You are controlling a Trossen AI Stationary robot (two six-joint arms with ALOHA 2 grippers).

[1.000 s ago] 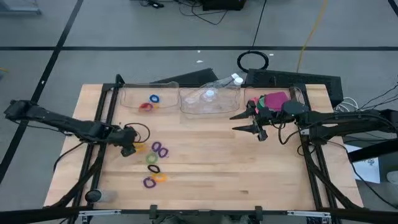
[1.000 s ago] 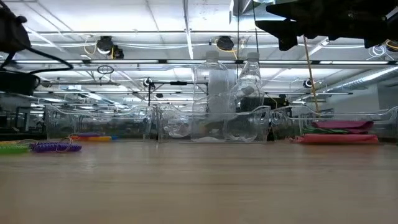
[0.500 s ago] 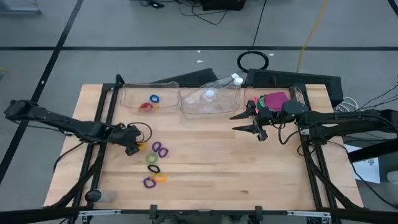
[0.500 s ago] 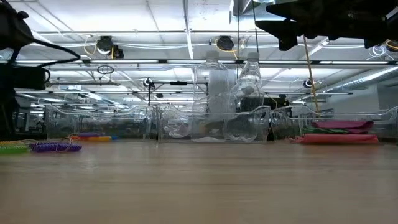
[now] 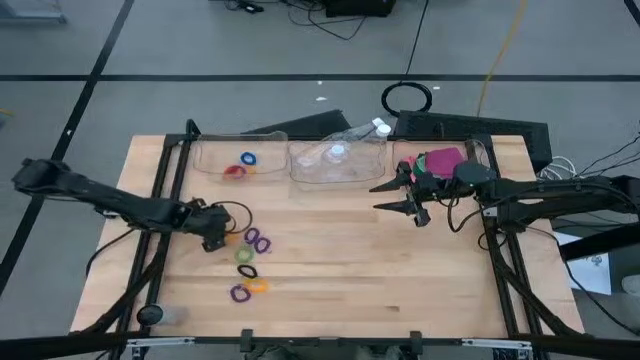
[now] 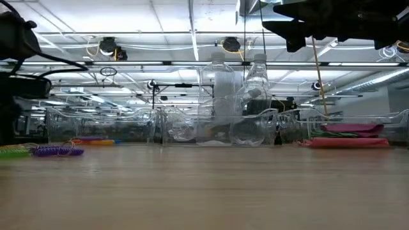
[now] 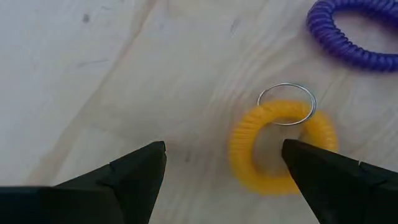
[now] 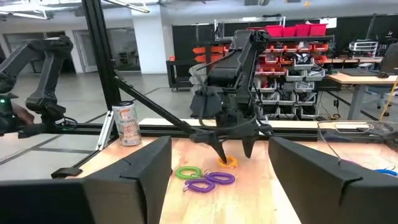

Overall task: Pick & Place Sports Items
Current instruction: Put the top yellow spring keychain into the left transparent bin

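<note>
Directly between open left fingers (image 7: 137,180): orange ring (image 7: 283,149).

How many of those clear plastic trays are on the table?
3, side by side along the far edge: left tray with rings, middle tray with bottles, right tray with flat pieces.

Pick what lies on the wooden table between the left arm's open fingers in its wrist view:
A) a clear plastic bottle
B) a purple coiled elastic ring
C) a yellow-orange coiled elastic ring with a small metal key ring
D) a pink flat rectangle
C: in the left wrist view the yellow-orange coiled elastic ring, with a small metal key ring on it, lies between the left gripper fingers, which stand apart and do not touch it.
</note>
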